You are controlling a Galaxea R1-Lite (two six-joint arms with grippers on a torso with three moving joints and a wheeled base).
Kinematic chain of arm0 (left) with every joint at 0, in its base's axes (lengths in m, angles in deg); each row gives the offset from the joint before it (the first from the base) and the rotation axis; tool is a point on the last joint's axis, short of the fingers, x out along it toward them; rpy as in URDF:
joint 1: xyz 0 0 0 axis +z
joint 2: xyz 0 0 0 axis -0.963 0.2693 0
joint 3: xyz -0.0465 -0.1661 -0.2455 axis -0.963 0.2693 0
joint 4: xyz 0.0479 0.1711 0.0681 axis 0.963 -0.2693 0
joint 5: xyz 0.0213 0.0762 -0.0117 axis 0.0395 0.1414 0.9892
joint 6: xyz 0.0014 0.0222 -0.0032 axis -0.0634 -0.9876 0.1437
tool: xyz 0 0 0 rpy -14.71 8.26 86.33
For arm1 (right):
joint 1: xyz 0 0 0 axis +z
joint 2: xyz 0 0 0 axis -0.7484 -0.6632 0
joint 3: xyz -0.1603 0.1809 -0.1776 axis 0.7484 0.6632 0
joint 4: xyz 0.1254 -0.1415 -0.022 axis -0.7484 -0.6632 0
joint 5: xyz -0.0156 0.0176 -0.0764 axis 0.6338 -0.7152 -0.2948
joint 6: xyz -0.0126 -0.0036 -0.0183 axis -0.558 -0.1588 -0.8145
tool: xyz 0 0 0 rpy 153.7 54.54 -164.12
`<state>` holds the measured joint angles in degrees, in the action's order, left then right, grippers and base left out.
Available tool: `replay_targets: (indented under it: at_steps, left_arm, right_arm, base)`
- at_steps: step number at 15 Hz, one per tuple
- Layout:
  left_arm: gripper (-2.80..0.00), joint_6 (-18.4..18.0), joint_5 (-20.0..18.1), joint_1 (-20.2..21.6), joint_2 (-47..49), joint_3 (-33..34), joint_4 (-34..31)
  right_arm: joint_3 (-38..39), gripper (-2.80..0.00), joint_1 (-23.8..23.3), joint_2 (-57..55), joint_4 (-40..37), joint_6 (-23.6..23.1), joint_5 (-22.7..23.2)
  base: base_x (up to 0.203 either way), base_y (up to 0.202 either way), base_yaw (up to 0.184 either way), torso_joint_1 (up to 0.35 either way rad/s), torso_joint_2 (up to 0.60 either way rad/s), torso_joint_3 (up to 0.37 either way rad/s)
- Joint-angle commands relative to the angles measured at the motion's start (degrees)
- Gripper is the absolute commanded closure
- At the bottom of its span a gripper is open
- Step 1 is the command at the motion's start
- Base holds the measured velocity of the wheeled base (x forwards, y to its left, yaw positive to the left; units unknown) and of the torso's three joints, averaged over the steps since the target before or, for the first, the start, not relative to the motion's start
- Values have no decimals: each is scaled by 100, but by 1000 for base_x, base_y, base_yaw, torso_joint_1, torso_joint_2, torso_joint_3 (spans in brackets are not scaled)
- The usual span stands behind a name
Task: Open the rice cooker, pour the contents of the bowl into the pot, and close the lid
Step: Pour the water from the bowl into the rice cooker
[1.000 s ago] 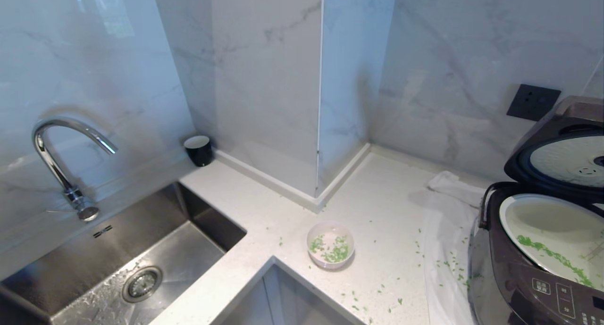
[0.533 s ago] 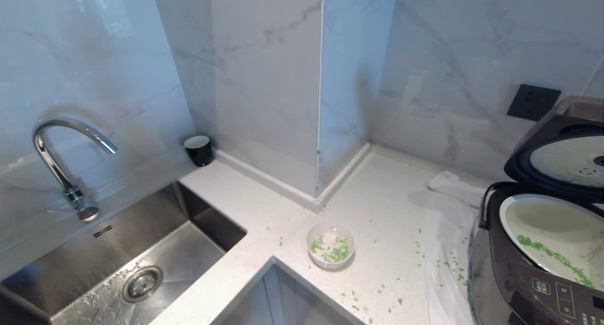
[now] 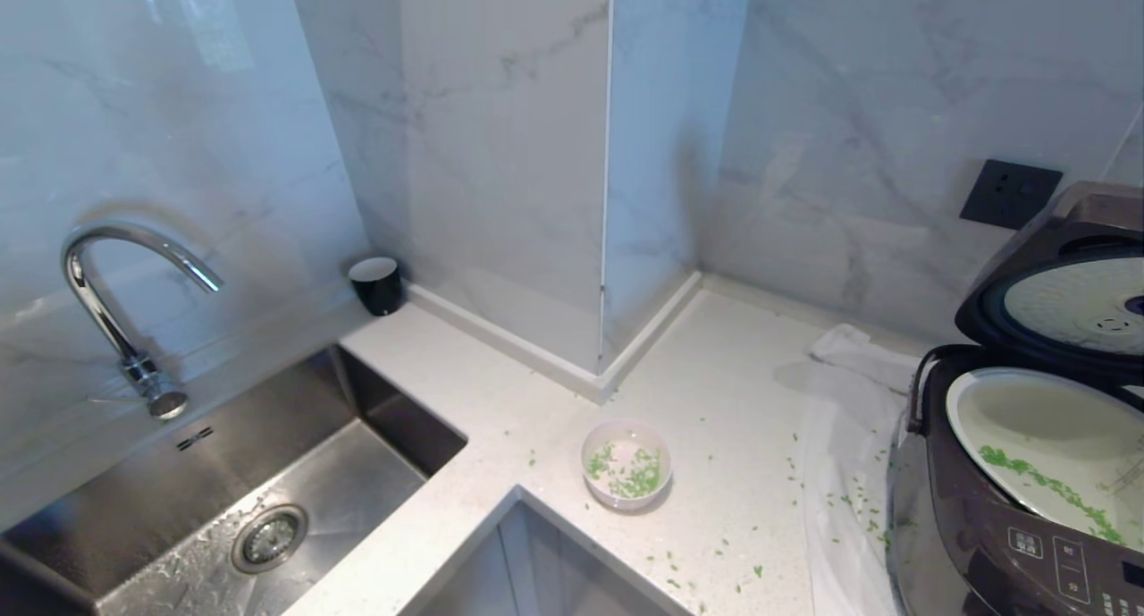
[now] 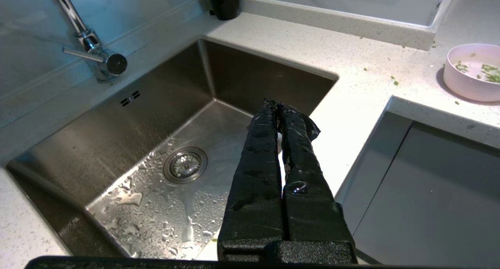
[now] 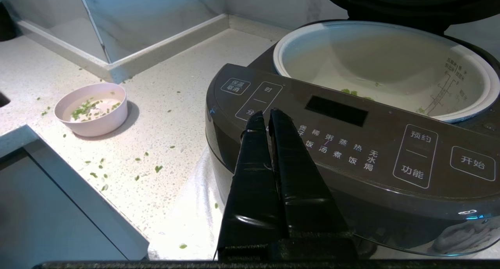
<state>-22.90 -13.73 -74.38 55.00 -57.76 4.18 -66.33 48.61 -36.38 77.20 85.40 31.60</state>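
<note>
The bowl (image 3: 626, 465) left of the rice cooker (image 3: 1001, 518) looks light, slick — grip its rim; both the left gripper (image 4: 279, 106) and right gripper (image 5: 267, 116) are closed, empty.

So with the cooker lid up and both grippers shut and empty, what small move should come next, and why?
Probably open the left gripper and reach toward the small pale pink bowl. The green chopped bits partly remain in it, while the dark brown rice cooker's lid stands open over the whitish inner pot. The right gripper hangs before the control panel, shut.
</note>
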Motion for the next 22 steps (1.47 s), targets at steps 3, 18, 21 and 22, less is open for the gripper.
replay_targets:
  at_steps: [3, 18, 21, 22]
  left_arm:
    - [0, 3, -19, 0, 17, -6, -6]
    - [0, 3, 3, 0, 17, -6, 2]
    - [0, 3, -20, 0, 15, -6, 2]
    - [0, 3, -20, 0, 8, -6, 2]
  right_arm:
    - [0, 0, 2, -1, 1, 1, 1]
    - [0, 0, 2, -1, 1, 1, 1]
    - [0, 0, 2, -1, 1, 1, 1]
    - [0, 0, 2, -1, 1, 1, 1]
  base:
    - [0, 0, 0, 0, 0, 0]
    - [-20, 0, 0, 1, -1, 0]
    - [0, 0, 0, 0, 0, 0]
    - [5, 9, -90, -1, 3, 2]
